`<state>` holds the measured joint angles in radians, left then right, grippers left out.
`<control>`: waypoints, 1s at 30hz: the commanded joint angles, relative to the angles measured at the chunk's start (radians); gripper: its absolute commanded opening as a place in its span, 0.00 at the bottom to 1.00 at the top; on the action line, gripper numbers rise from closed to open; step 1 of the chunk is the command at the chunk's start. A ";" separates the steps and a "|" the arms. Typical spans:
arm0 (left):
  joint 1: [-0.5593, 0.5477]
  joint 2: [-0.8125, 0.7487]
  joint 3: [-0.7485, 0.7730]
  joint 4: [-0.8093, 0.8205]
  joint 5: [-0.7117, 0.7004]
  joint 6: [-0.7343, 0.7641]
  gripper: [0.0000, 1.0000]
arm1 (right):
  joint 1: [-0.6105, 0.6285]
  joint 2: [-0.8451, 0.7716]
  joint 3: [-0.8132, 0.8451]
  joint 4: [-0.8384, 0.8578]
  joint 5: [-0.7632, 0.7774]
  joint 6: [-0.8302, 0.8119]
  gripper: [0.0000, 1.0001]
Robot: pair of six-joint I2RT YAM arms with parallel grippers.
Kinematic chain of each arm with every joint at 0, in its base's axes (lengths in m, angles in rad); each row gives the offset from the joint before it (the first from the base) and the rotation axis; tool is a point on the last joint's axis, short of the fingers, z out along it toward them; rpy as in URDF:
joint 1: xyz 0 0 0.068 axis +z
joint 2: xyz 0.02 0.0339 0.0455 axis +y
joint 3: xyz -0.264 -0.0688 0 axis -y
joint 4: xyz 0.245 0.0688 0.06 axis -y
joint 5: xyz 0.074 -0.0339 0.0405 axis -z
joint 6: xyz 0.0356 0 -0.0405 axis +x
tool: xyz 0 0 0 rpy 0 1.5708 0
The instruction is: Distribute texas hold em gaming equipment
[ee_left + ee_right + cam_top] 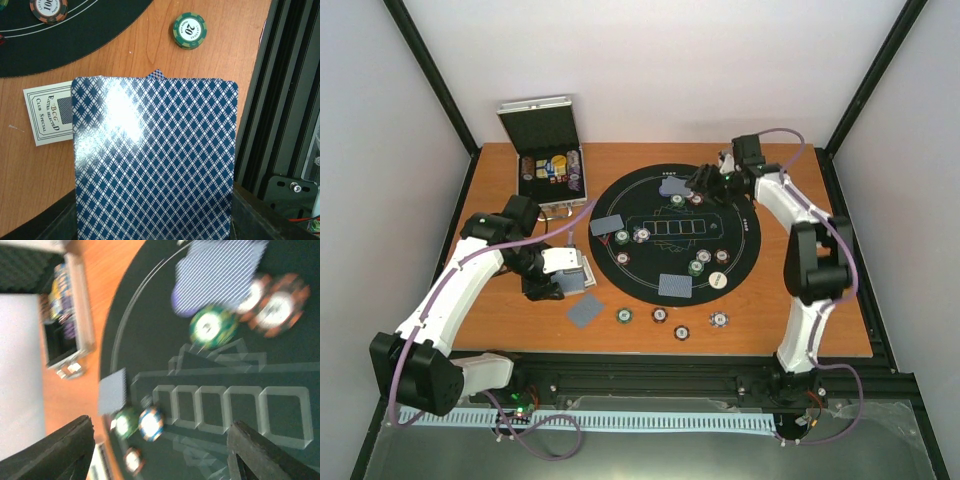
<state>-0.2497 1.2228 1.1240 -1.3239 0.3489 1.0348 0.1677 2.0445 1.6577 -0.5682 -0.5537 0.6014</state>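
Grips the blue-backed card deck in the left tool over the counter beside the black mat, holds the right tool wide above chips at the mat's far side.

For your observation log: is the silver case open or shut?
Open: the silver case has its lid standing raised, leaving the inside exposed.

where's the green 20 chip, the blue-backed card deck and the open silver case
green striped poker chip marked 20 (190,30), left wrist view, its printed centre
blue diamond-backed card deck (155,155), left wrist view, top card's back
open silver hinged case (540,127), top external view, raised lid
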 commanded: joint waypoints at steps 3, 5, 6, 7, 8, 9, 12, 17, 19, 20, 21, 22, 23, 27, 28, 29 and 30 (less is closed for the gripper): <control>0.001 -0.022 0.027 -0.013 0.021 -0.016 0.01 | 0.225 -0.394 -0.421 0.302 -0.028 0.119 0.77; 0.002 -0.021 0.026 -0.013 0.017 -0.017 0.01 | 0.326 -0.488 -0.553 0.408 -0.023 0.196 0.79; 0.001 -0.022 0.028 -0.014 0.018 -0.018 0.01 | 0.376 -0.528 -0.619 0.463 -0.011 0.235 0.80; 0.001 -0.024 0.029 -0.015 0.019 -0.019 0.01 | 0.432 -0.560 -0.687 0.516 0.003 0.274 0.80; 0.001 -0.028 0.028 -0.016 0.021 -0.018 0.01 | 0.481 -0.583 -0.723 0.565 0.016 0.309 0.81; 0.001 -0.033 0.027 -0.016 0.022 -0.017 0.01 | 0.532 -0.597 -0.751 0.605 0.029 0.341 0.81; 0.001 -0.042 0.016 -0.012 0.022 -0.013 0.01 | 0.663 -0.604 -0.782 0.700 0.068 0.408 0.81; 0.001 -0.049 0.010 -0.018 0.030 -0.013 0.01 | 0.794 -0.531 -0.739 0.793 0.082 0.456 0.81; 0.001 -0.057 0.008 -0.019 0.032 -0.012 0.01 | 0.828 -0.482 -0.705 0.814 0.076 0.463 0.81; 0.001 -0.060 0.007 -0.020 0.033 -0.012 0.01 | 0.840 -0.461 -0.692 0.829 0.069 0.468 0.81; 0.001 -0.063 0.007 -0.022 0.033 -0.010 0.01 | 0.848 -0.438 -0.680 0.842 0.062 0.475 0.81; 0.001 -0.067 0.005 -0.023 0.031 -0.010 0.01 | 0.857 -0.419 -0.666 0.855 0.051 0.479 0.81; 0.001 -0.069 0.005 -0.024 0.031 -0.010 0.01 | 0.863 -0.398 -0.651 0.861 0.045 0.483 0.81; 0.001 -0.077 0.008 -0.029 0.035 -0.007 0.01 | 0.877 -0.340 -0.611 0.890 0.026 0.500 0.80; 0.001 -0.078 0.010 -0.031 0.038 -0.008 0.01 | 0.877 -0.329 -0.605 0.899 0.022 0.506 0.80; 0.001 -0.079 0.012 -0.032 0.039 -0.006 0.01 | 0.877 -0.318 -0.600 0.908 0.018 0.512 0.80; 0.001 -0.081 0.014 -0.034 0.041 -0.005 0.01 | 0.877 -0.305 -0.594 0.917 0.014 0.515 0.80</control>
<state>-0.2497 1.1633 1.1210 -1.3315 0.3565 1.0283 1.0344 1.7061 1.0237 0.2676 -0.5209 1.0870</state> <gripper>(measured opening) 0.630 0.804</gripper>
